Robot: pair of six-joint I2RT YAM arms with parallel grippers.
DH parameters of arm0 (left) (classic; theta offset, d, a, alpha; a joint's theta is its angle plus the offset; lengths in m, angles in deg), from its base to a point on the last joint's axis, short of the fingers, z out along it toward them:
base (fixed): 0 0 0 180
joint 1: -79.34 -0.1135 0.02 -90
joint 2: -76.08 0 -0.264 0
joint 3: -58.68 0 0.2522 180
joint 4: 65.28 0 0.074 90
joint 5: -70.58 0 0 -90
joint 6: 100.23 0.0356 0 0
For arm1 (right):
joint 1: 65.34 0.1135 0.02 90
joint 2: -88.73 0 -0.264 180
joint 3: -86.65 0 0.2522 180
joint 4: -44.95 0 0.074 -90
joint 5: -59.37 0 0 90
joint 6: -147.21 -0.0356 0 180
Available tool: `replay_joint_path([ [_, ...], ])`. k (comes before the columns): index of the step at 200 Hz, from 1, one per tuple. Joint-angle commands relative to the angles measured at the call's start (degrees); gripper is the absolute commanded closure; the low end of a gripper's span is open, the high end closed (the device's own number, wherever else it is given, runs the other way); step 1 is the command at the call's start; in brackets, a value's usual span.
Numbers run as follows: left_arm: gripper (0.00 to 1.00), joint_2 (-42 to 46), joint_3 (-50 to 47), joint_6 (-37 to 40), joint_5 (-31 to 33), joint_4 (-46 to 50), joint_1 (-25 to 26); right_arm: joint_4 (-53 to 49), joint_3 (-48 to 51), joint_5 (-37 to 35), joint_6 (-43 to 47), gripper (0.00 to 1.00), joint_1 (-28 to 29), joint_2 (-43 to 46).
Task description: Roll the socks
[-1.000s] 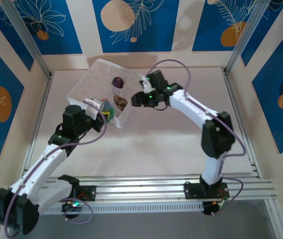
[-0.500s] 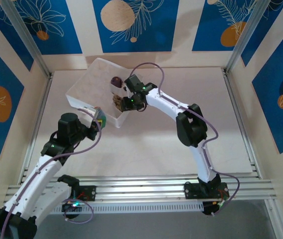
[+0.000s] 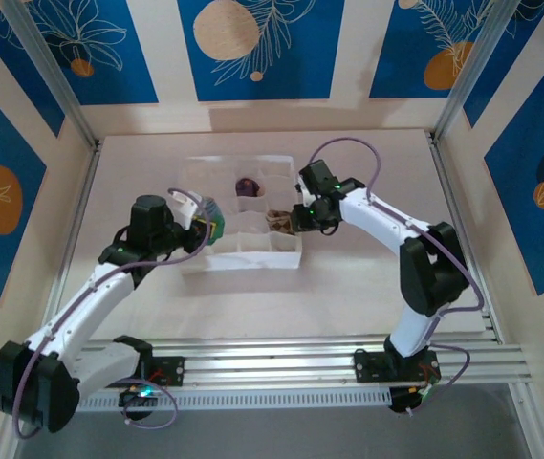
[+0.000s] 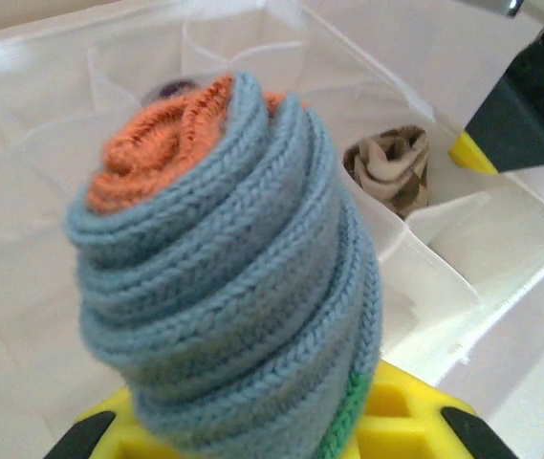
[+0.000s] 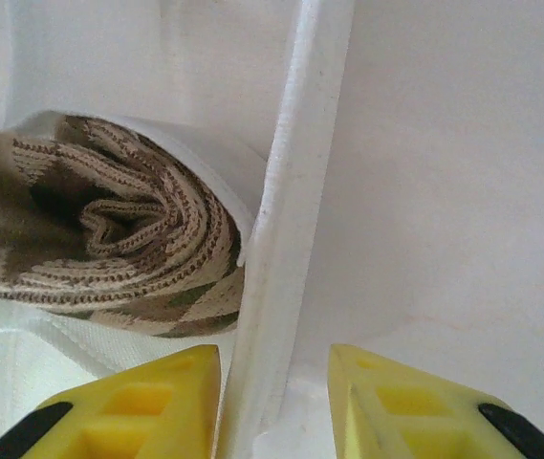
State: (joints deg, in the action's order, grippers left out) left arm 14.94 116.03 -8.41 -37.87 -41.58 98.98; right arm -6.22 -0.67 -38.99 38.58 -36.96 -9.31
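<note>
The task looks almost finished. The left gripper (image 3: pixel 205 222) has its jaws closed on the blue-grey sock (image 4: pixel 233 277). This sock is a tight roll with the orange cuff in its middle, and it stands up out of the jaws at the left edge of the white box (image 3: pixel 252 263). I judge that only this roll is left to be put into a compartment. Beyond these jaws and to their right, the brown sock (image 5: pixel 109 229) lies rolled in a compartment. Farther beyond them, the purple sock (image 3: pixel 247 185) sits in another compartment as a small bundle.

The right gripper (image 5: pixel 272 368) has its jaws half apart, one on each side of the side wall (image 5: pixel 295 191) of the box. The brown sock is just beyond the left jaw, inside that wall. A gap shows between the right jaw and the wall, so I would not say the wall is clamped.

Some things are hard to make out. The purple sock is small and partly behind a divider, so I cannot tell how neatly it is rolled. The roll in the left jaws covers their tips and the compartments under it. The bench (image 3: pixel 367 296) carries the box.
</note>
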Motion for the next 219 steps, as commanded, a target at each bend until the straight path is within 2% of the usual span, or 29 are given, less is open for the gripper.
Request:
replay_joint_path([
  [1,1.0,-2.6,2.41,-1.03,-6.31,-8.35,2.1,-1.84,3.12,2.1,3.54,0.66,-1.03,2.35],
  [19,1.0,-6.34,3.43,-0.55,-6.96,-11.75,5.15,-1.45,4.32,2.25,3.74,0.66,-1.38,3.4],
  [45,1.0,-11.93,5.0,2.6,-4.66,-14.48,10.06,-0.76,5.37,2.87,3.54,0.7,-1.48,3.82],
  [72,1.0,-17.52,6.9,4.06,-3.3,-16.29,12.88,-0.58,6.03,2.91,3.52,0.74,-1.48,4.25],
  [137,1.0,-26.35,8.38,4.3,-1.35,-20.83,13.65,-0.41,6.9,2.64,3.19,0.78,-1.6,4.7],
  [219,1.0,-32.01,10.61,3.32,-1.5,-23.39,13.98,-0.65,5.2,2.71,2.81,0.79,-0.79,2.82],
])
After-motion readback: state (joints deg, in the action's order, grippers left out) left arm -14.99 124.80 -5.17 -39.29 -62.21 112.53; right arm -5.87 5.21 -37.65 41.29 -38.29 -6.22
